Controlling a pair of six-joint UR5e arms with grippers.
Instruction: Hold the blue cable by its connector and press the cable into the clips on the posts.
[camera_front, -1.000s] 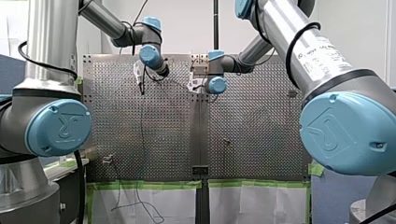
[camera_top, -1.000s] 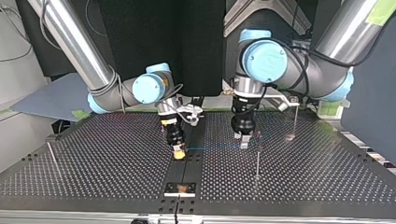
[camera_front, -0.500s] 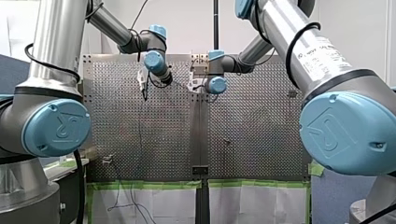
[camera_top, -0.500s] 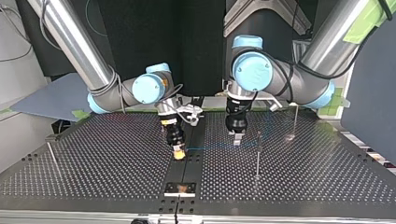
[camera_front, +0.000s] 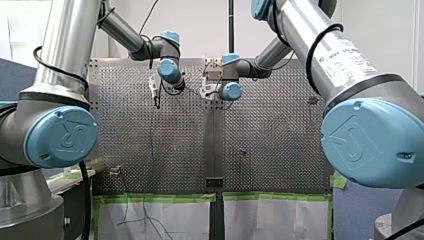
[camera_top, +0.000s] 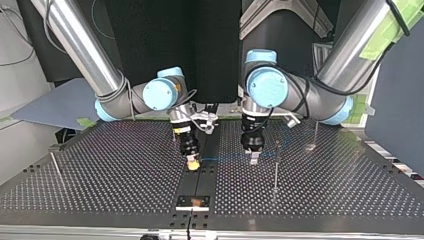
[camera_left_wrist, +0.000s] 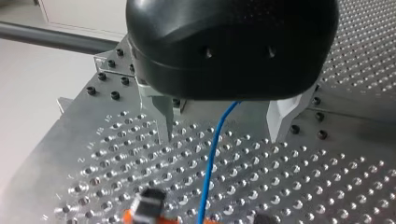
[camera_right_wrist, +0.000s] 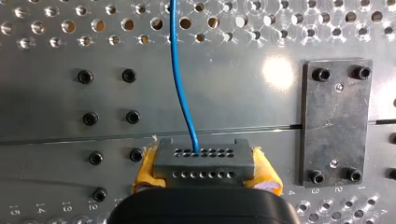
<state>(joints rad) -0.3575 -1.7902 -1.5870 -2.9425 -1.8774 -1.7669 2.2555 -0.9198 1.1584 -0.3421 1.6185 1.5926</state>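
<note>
My right gripper is shut with its yellow pads on the black connector. The blue cable leaves the connector and runs across the perforated table. In the top view my right gripper stands low at the middle seam, and the cable stretches from it to my left gripper. My left gripper is open just above the table. Its metal fingers straddle the cable without touching it.
A thin post stands close beside my left gripper, another post behind it, and a third at the top view's far left. A dark plate is bolted near the table's edge. The cable's slack trails over the table's edge.
My left arm has slid along the cable toward my right gripper, to the top view's left. My right gripper has stayed in place with the connector.
</note>
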